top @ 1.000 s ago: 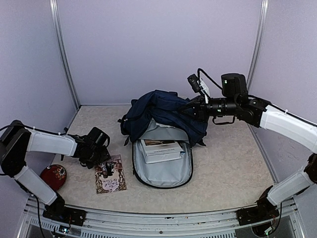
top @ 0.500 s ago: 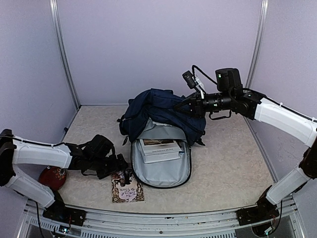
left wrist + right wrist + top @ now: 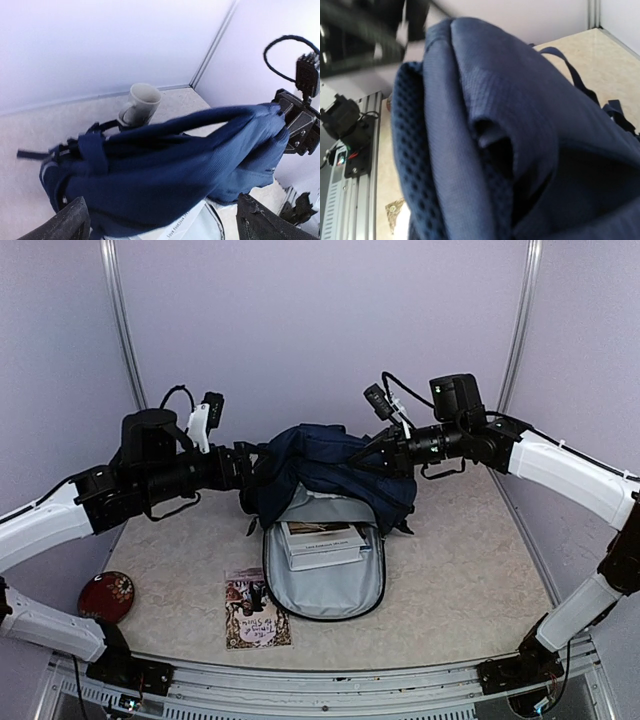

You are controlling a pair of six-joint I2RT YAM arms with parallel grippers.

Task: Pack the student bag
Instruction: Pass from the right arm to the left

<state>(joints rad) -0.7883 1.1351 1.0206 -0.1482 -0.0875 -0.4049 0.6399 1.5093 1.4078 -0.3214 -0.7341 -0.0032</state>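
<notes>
The student bag, navy with grey lining, lies open at the table's middle with white books inside. My right gripper is shut on the bag's upper fabric and holds it lifted; the left wrist view shows it pinching the fabric's edge. Navy fabric fills the right wrist view and hides the fingers. My left gripper is raised at the bag's left side, open and empty, its fingers wide apart with the bag between and beyond them.
A patterned booklet lies flat at the bag's front left. A red round case sits near the left front edge. A pale mug stands behind the bag. Walls close in the back and sides.
My left gripper dragged the booklet toward the bag's front, let it go, and rose to the bag's left side. My right gripper kept holding the fabric almost in place.
</notes>
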